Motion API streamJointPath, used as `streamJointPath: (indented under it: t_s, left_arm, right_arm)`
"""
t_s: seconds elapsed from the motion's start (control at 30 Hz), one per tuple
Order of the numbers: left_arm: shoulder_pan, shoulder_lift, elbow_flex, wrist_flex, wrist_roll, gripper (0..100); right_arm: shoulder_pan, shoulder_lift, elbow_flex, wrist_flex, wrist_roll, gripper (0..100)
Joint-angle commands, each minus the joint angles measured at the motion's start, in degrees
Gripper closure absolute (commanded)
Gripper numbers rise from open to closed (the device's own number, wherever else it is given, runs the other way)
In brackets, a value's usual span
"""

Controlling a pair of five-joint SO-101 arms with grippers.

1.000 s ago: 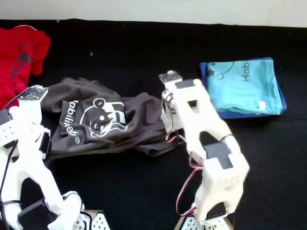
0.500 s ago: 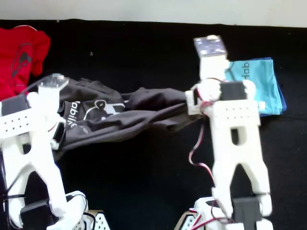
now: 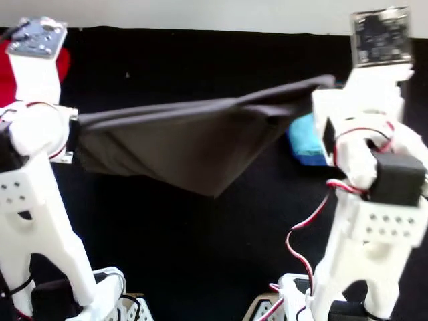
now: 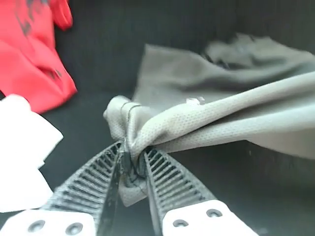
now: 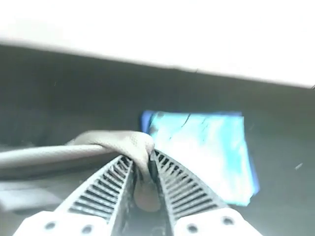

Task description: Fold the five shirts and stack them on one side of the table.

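Left end effector (image 4: 134,162) and right end effector (image 5: 143,169) each pinch the dark grey mesh shirt (image 3: 187,140), stretched above the black desk (image 3: 200,267) from nine to two o'clock. Either small bite may slip under tension, dropping it crumpled.

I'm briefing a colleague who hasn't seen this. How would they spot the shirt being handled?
Above the black table, a dark grey shirt hangs between the left pincer and the right pincer, each shut on one end of it. Unlike the red shirt and the folded blue shirts lying on the table, it is stretched out in mid-air.
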Motion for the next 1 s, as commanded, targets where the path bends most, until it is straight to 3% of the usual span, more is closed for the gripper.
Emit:
streamJointPath:
  t_s: [0.0,0.17,0.3,0.5,0.8,0.97]
  left_arm:
    - [0.5,-2.1,-5.4,0.2,0.5,99]
    - [2.4,-6.8,3.6,0.2,0.4,99]
    - [4.4,-7.7,17.5,-0.2,0.0,99]
    - [5.8,-7.7,39.2,-7.6,-0.2,99]
    - [9.1,-7.7,62.5,-13.5,-10.0,98]
    - [9.0,-7.8,69.6,-13.5,-17.4,87]
  right_arm:
    - [2.6,-1.9,-8.3,-0.8,0.4,99.3]
    - [2.2,-1.4,-7.1,5.5,0.3,99.3]
    - [-0.5,-1.9,3.9,6.1,0.3,99.3]
    - [-4.8,-2.0,22.1,5.7,-1.2,99.3]
    - [-4.7,-5.1,37.8,0.6,-5.9,99.3]
    - [-4.7,-13.5,46.6,-2.5,-5.5,99.3]
